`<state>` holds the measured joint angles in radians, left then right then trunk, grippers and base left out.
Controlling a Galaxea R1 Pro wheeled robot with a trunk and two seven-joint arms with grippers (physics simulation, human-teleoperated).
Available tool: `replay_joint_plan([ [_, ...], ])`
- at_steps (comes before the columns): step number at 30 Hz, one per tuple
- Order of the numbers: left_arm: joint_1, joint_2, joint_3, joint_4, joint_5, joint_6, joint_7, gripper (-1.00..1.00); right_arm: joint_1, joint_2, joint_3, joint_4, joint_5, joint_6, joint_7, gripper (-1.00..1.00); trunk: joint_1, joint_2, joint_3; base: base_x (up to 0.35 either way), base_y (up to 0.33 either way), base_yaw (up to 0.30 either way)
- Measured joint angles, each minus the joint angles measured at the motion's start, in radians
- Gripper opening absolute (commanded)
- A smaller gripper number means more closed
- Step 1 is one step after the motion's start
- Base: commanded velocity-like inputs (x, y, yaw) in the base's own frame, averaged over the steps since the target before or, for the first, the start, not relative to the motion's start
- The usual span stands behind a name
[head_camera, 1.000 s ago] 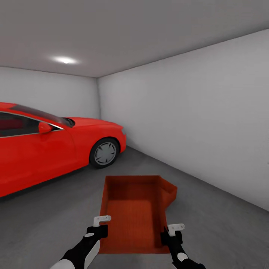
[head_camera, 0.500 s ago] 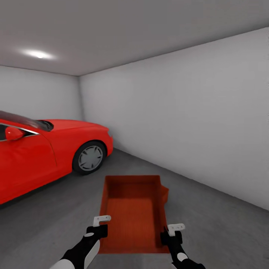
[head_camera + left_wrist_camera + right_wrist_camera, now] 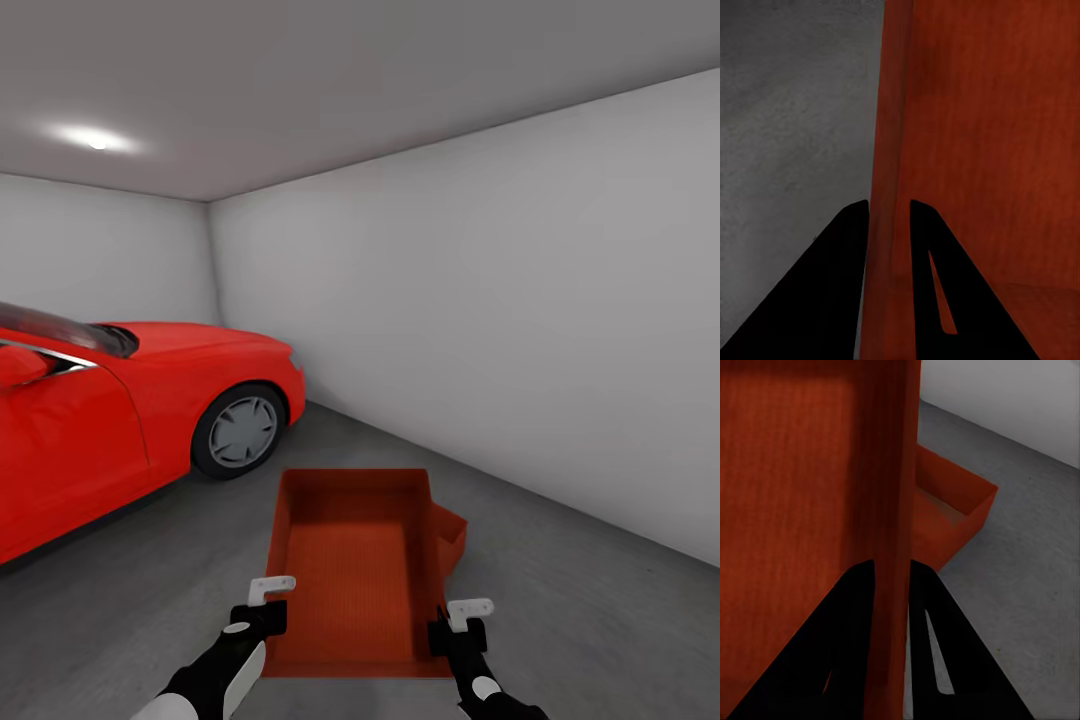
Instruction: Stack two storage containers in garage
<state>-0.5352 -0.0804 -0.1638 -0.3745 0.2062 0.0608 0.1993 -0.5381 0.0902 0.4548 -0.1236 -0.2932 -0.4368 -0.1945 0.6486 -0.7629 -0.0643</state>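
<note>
I hold a red-orange open-top storage container (image 3: 350, 570) in the air in front of me, over the dark grey garage floor (image 3: 150, 580). My left gripper (image 3: 268, 618) is shut on its left wall (image 3: 889, 225), near the close corner. On the opposite side, my right gripper (image 3: 452, 632) is shut on the right wall (image 3: 891, 585). The second storage container (image 3: 452, 535) rests on the floor beyond and to the right of the held one, mostly hidden behind it; the right wrist view shows its corner (image 3: 956, 506).
A red car (image 3: 110, 420) stands at the left with its front wheel (image 3: 240, 432) close to the held box. A light grey wall (image 3: 500, 320) runs along the right and another closes the back. Bare floor lies to the right (image 3: 600, 620).
The whole view has swung to the right, so the car sits further left in the picture. Both grippers keep the same hold on the container.
</note>
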Motion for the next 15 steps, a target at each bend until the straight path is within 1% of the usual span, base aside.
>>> replay_joint_plan([
  [15, 0.0, -0.001, -0.001, -0.009, -0.006, -0.001, 0.0, -1.0, 0.0, 0.0, -0.003, 0.0, -0.001, -0.012, -0.001, -1.0, 0.0, 0.0, 0.0, 0.306, 0.209, 0.0],
])
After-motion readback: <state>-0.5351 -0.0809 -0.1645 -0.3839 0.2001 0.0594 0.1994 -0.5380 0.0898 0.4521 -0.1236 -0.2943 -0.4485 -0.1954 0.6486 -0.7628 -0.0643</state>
